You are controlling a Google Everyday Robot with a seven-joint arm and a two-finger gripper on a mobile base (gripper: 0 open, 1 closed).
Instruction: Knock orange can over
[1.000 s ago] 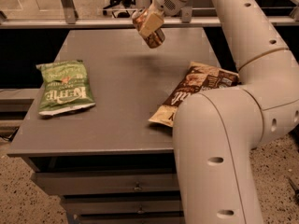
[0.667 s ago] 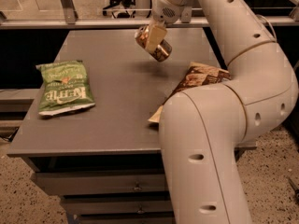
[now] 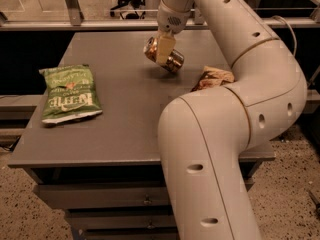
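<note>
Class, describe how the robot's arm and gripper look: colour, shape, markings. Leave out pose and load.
The arm is smooth cream-white, built of thick rounded tubes with bulging joints. Small dark round holes dot its shell, and a small dotted patch sits on its last segment. The gripper, over the far middle of the table, is a paler, flat, blocky piece.

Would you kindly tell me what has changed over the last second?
The hand came down toward the table, and the orange can at it tipped further, nearly onto its side. The arm swung left, hiding more of the brown chip bag. The green chip bag stayed put.
</note>
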